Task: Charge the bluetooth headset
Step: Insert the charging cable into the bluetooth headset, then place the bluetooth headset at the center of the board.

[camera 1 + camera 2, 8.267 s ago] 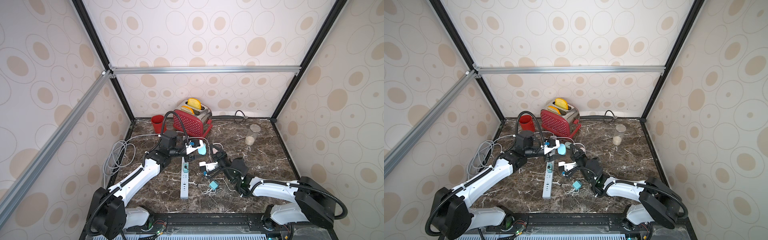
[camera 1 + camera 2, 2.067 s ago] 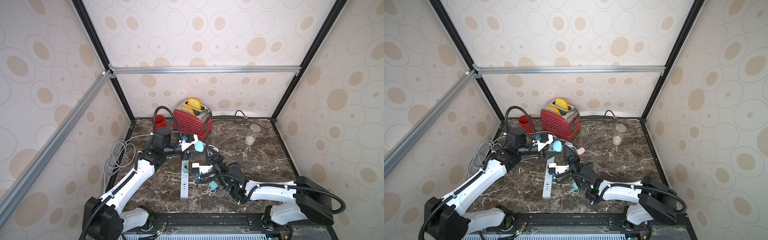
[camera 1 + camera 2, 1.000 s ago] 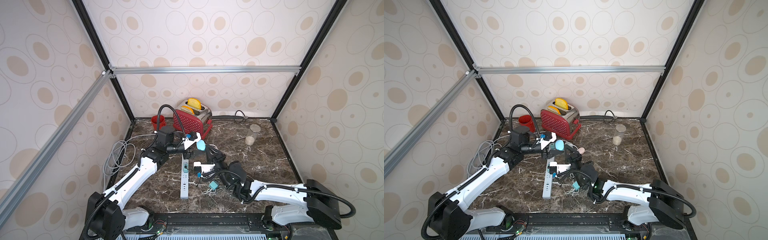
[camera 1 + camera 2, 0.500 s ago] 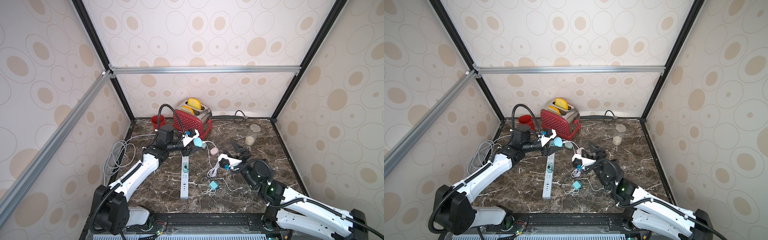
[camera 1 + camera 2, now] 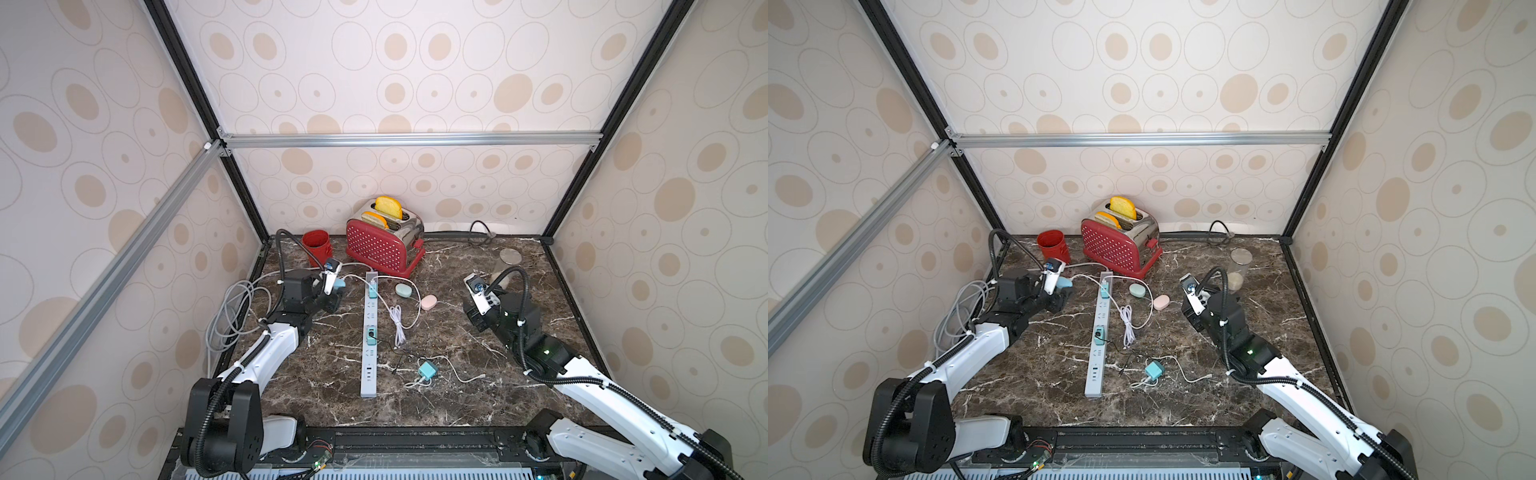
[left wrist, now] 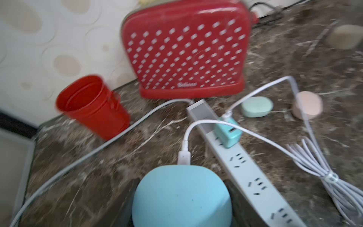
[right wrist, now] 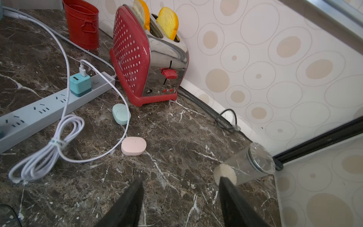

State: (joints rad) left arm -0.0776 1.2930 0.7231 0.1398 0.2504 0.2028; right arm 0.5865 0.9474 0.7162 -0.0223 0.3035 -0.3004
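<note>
- Your left gripper (image 5: 335,291) is clamped on the blue case (image 6: 181,196), one finger on each side of it.
- You have the case left of the strip (image 6: 253,176), near its far end and in front of the cup (image 6: 92,106). I cannot tell whether it touches the table (image 7: 176,137).
- The white cable (image 6: 198,123) is plugged into the case's outer end. It runs to a tied coil right of the strip, and a strand from that coil reaches the charger (image 6: 227,133).
- That charger sits in the strip's far socket, just before the toaster (image 7: 133,59).
- Your right gripper (image 7: 181,179) stands parted and empty, with only bare table between its fingers. It is well right of the strip, near the jar (image 7: 247,165).
- A green case (image 7: 121,114) and a pink case (image 7: 134,145) lie on the table between the strip and your right gripper, the green one nearer the toaster. The cable curves past both.
- The left wrist view is blurred, so you get no finer detail there.
</note>
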